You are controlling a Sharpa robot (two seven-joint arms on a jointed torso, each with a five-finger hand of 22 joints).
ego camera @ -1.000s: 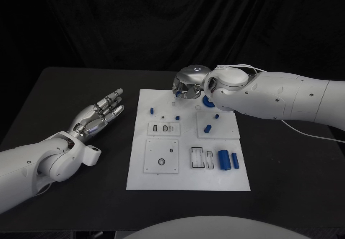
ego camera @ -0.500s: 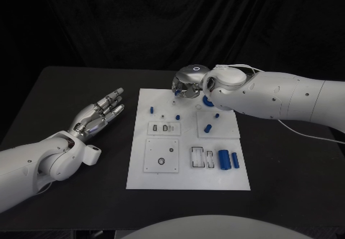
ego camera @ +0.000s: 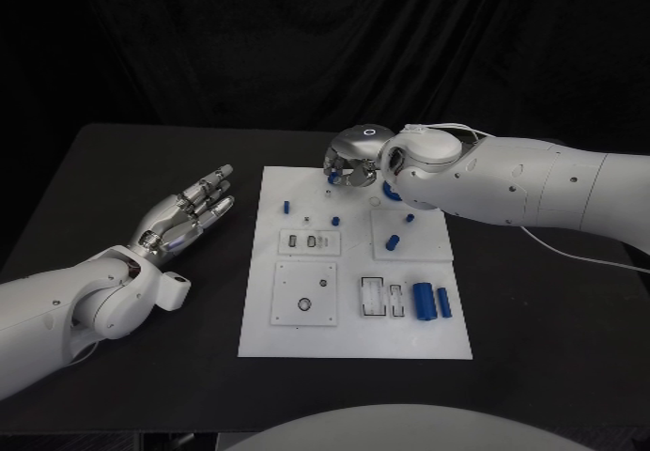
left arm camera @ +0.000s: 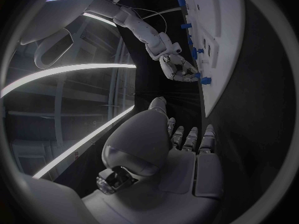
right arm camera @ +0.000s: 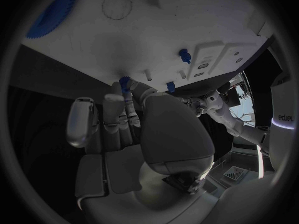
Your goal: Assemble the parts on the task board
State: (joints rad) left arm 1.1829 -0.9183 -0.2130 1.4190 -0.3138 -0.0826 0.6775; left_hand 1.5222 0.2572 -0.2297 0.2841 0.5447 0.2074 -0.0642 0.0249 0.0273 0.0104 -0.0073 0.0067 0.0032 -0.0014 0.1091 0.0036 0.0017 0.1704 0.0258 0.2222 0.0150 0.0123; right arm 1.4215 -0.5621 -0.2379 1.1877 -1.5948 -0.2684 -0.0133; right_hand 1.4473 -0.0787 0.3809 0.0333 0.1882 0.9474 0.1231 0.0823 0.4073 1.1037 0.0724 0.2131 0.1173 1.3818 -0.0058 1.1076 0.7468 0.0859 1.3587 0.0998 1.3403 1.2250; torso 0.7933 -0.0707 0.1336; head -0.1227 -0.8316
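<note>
Right hand: your right hand (ego camera: 355, 164) sits at the board's 12 o'clock edge, fingers pinched on a small blue gear (right arm camera: 124, 80) that is just above the white surface.
Left hand: your left hand (ego camera: 187, 214) lies at 9 o'clock off the task board (ego camera: 355, 338), fingers spread, holding nothing.
Done: a few blue pegs (ego camera: 286, 208) appear to stand upright in the far half; a large blue gear (right arm camera: 53, 12) looks seated near 1 o'clock.
Left: two blue cylinders (ego camera: 431, 303) lie loose at 4 o'clock, beside outlined slots (ego camera: 380, 298) that look unfilled.
Progress: you're early to midway, I judge.
</note>
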